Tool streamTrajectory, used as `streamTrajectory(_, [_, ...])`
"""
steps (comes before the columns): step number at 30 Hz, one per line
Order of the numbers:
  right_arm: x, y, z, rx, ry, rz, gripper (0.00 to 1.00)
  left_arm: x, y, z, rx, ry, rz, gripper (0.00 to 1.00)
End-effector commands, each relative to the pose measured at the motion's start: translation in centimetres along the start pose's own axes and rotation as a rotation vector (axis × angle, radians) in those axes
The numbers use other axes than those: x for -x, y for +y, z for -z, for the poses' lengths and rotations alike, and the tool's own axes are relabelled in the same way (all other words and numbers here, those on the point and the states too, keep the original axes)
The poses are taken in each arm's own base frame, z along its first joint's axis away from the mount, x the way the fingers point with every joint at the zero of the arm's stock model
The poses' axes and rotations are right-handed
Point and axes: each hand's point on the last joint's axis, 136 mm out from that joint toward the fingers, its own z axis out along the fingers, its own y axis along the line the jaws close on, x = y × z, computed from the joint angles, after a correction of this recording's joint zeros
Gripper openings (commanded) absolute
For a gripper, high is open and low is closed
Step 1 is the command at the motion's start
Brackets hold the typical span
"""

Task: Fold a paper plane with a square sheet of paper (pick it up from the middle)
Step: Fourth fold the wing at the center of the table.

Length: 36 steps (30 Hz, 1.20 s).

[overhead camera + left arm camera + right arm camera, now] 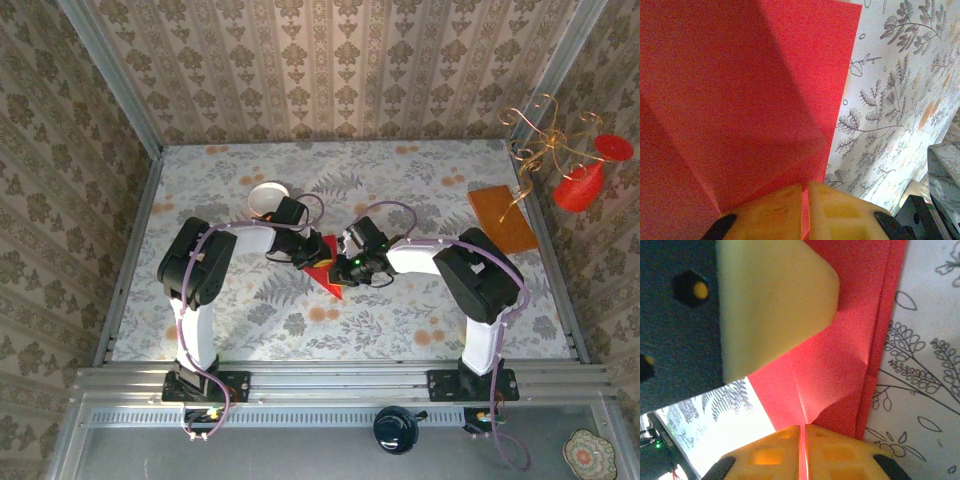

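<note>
Red paper plane (331, 281) pinched by left claw (804, 194), right claw (802, 433); elbows out.

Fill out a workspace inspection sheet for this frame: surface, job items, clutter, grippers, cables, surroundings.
Surface: floral-patterned tablecloth, lying flat.
Job's things: thin bright red paper sheet, creased and partly folded, mid-table.
Clutter: small white bowl beyond the left arm; orange-brown rectangular board at far right.
Grippers: left gripper and right gripper both shut on the paper.
Cables: purple cables looped along both arms.
Surroundings: patterned wallpaper walls; red-and-gold ornament at right.
</note>
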Motion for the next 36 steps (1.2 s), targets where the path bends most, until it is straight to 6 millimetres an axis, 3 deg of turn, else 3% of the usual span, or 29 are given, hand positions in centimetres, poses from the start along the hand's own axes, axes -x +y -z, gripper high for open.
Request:
streamTrajectory(1, [-2.4, -2.5, -0.6, -0.094, 0.085, -0.020, 0.14, 0.7, -0.9, 0.4, -0.013, -0.004, -0.002, 0.14])
streamTrajectory(8, [-4.7, -4.0, 0.1, -0.129, 0.175, 0.056, 0.13, 1.8, -3.0, 3.2, -0.047, -0.081, -0.073, 0.15])
streamTrajectory(13, [-4.9, -3.4, 0.6, -0.079, 0.209, 0.105, 0.13, 1.9, -1.8, 4.0, -0.020, -0.118, -0.076, 0.13])
streamTrajectory(27, [-3.8, -3.8, 0.6, -0.084, 0.180, 0.060, 0.12, -1.0, -0.5, 2.6, 0.004, -0.057, -0.099, 0.12])
streamTrajectory(36, [-3.9, -4.1, 0.5, -0.087, 0.185, 0.056, 0.12, -0.1, 0.3, 1.2, 0.022, -0.048, -0.082, 0.11])
